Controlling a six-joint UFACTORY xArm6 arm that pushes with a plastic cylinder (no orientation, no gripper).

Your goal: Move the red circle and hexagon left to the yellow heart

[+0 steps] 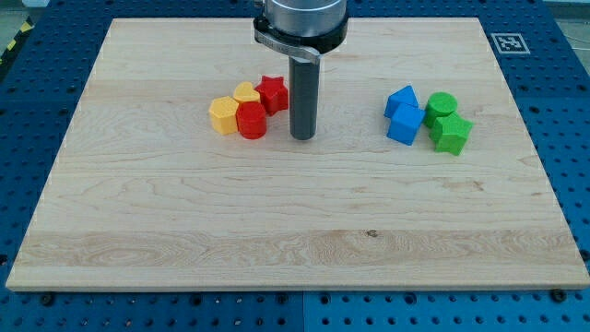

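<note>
A red circle (252,121) sits at the view's upper left of centre, touching a yellow hexagon (223,115) on its left and a yellow heart (245,93) above it. A red star (272,93) lies just right of the heart. My tip (303,136) stands on the board to the right of the red circle, apart from it by a small gap, and below right of the red star.
At the view's right stands a second cluster: a blue triangular block (401,100), a blue cube (404,124), a green circle (441,108) and a green star (451,134). The wooden board (295,240) rests on a blue perforated table.
</note>
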